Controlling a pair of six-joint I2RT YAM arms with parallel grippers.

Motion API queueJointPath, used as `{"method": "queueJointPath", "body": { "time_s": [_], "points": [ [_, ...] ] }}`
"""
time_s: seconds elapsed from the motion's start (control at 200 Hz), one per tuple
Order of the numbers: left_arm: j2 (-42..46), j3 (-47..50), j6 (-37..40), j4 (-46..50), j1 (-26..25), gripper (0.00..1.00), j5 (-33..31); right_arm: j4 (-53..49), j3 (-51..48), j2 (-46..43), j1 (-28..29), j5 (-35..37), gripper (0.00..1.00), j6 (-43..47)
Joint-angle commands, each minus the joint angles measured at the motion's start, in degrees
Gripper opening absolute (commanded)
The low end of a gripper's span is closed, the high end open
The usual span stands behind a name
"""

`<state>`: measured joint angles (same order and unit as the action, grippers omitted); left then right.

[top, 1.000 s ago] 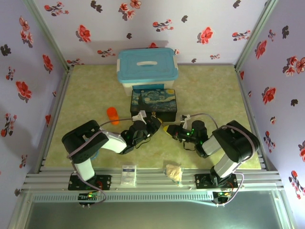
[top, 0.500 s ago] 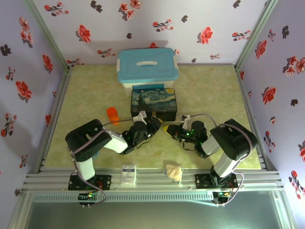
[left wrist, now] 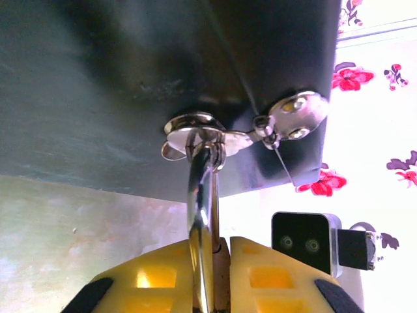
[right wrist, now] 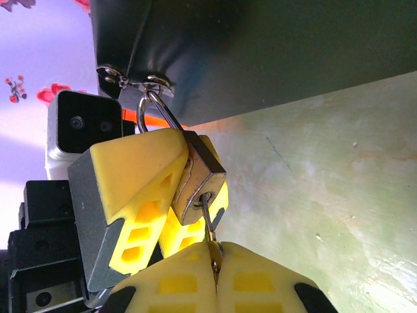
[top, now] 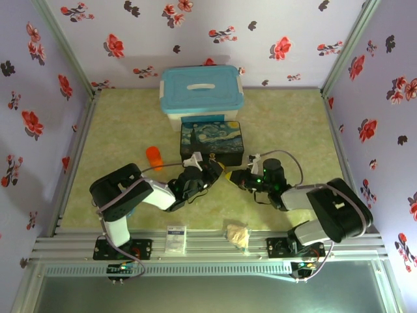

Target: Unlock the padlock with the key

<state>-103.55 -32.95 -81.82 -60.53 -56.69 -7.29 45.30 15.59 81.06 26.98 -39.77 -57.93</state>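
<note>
The padlock (right wrist: 199, 177) hangs by its silver shackle (right wrist: 156, 111) from the hasp on the front of the dark painted box (top: 212, 140). My left gripper (left wrist: 218, 280) is shut on the padlock's brass body, and the shackle (left wrist: 199, 208) rises between its yellow fingers (right wrist: 130, 176) to the hasp ring (left wrist: 195, 130). The thin key (right wrist: 209, 222) sits with its tip in the keyhole at the body's bottom face. My right gripper (right wrist: 214, 267) is shut on the key's head. In the top view both grippers (top: 215, 171) (top: 234, 177) meet just in front of the box.
A blue-lidded white bin (top: 202, 91) stands right behind the box. An orange cylinder (top: 154, 158) lies left of the box. A beige lumpy wad (top: 238, 233) and a white card (top: 175, 238) rest at the near table edge.
The right arm's elbow has swung out to the right and lower, and its wrist has turned. Both grippers stay together at the padlock; the box has shifted very slightly right.
</note>
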Motion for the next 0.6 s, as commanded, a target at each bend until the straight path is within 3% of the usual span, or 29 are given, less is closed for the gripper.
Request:
{"method": "queueJointPath", "body": {
  "time_s": [0.0, 0.185, 0.4, 0.595],
  "points": [
    [0.29, -1.07, 1.05, -2.43, -2.01, 0.0, 4.89, -5.63, 3.88, -2.92, -0.09, -4.78, 0.0, 6.77],
    [-0.42, -1.67, 0.64, -3.73, -1.97, 0.0, 5.55, -7.54, 4.2, -3.2, -1.52, -9.48, 0.0, 7.7],
    [-0.57, -1.51, 2.31, -6.08, -2.44, 0.0, 6.22, -2.61, 4.02, -2.31, -5.22, -12.5, 0.0, 4.18],
    [-3.01, -1.0, 2.19, -11.01, -2.55, 0.0, 7.32, 14.98, 3.57, 2.74, -5.92, -16.45, 0.0, -6.38]
  ]
}}
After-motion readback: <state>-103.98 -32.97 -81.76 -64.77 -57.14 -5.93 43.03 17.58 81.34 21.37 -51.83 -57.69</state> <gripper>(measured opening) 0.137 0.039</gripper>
